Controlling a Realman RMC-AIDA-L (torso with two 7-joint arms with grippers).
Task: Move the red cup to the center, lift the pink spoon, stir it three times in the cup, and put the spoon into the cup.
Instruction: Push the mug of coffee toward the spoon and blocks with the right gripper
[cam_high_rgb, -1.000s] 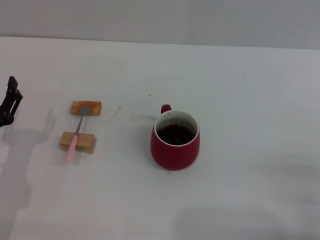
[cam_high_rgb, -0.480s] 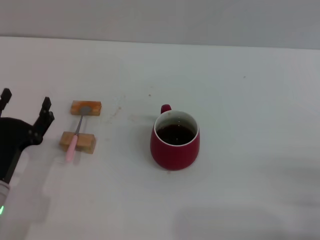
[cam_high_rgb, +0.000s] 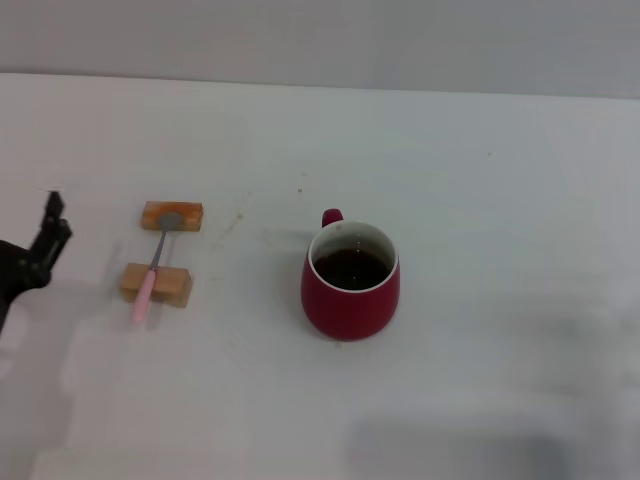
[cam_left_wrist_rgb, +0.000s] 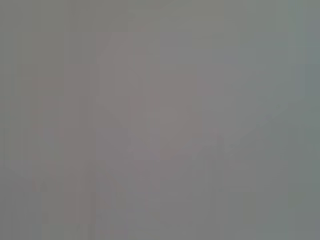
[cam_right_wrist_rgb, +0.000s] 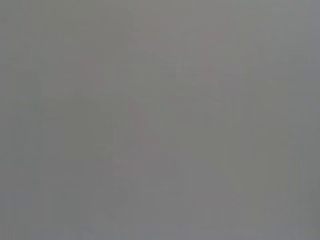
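Note:
The red cup (cam_high_rgb: 350, 295) stands upright near the middle of the white table (cam_high_rgb: 480, 200), its handle pointing away from me, with dark liquid inside. The pink spoon (cam_high_rgb: 152, 270) lies to its left across two tan wooden blocks, with its grey bowl on the far block (cam_high_rgb: 171, 215) and its pink handle over the near block (cam_high_rgb: 157, 284). My left gripper (cam_high_rgb: 52, 222) is at the left edge of the head view, left of the blocks and apart from the spoon. My right gripper is out of view. Both wrist views show only plain grey.
A soft shadow lies on the table at the near right (cam_high_rgb: 450, 440). The table's far edge meets a grey wall (cam_high_rgb: 320, 40).
My left gripper, which had swung in toward the blocks half a second ago, has drawn back to the left edge. The cup, spoon and blocks have not moved.

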